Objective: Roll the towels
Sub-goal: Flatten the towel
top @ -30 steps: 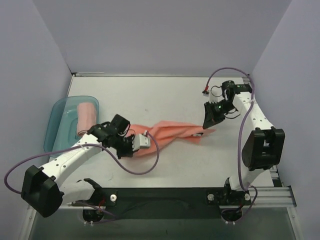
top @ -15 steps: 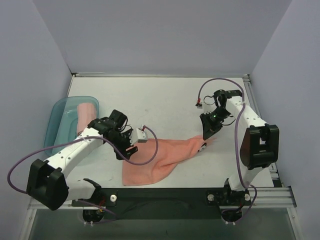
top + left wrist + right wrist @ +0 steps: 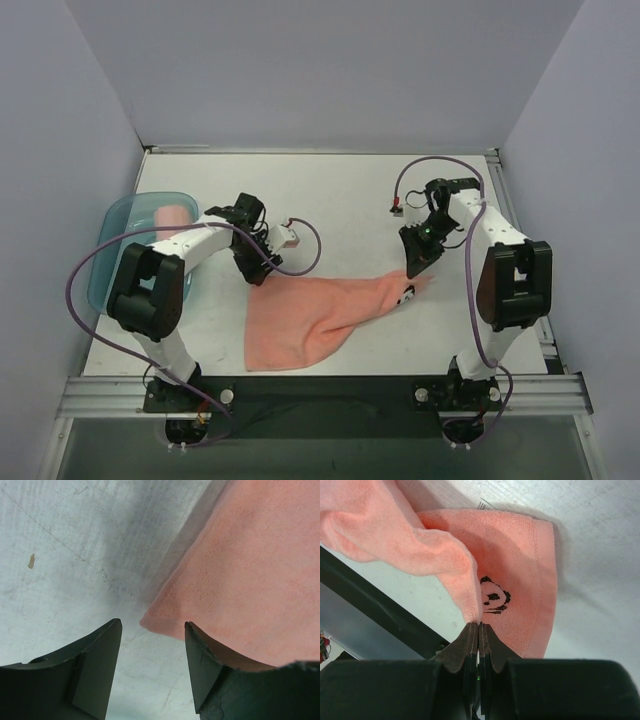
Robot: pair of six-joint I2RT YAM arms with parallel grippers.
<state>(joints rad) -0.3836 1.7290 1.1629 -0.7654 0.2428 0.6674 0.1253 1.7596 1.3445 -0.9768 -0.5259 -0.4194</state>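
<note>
A salmon-pink towel (image 3: 310,320) lies partly spread on the table, one flap folded over near its right end. My right gripper (image 3: 411,270) is shut on a pinch of that towel (image 3: 475,611), beside a black printed logo (image 3: 495,599). My left gripper (image 3: 258,274) is open and empty, just above the towel's upper left corner (image 3: 150,622), which shows between its fingers (image 3: 97,652). A second pink towel (image 3: 172,220) lies in the teal tray (image 3: 120,240) at the left.
The table's near edge with a black rail (image 3: 330,395) runs just below the towel. Purple walls enclose the left, back and right sides. Purple cables (image 3: 300,240) loop off both wrists above the table.
My left gripper let the towel go and moved back and down to the towel's upper left corner. The towel dropped and spread flat toward the near edge. The right gripper barely moved.
</note>
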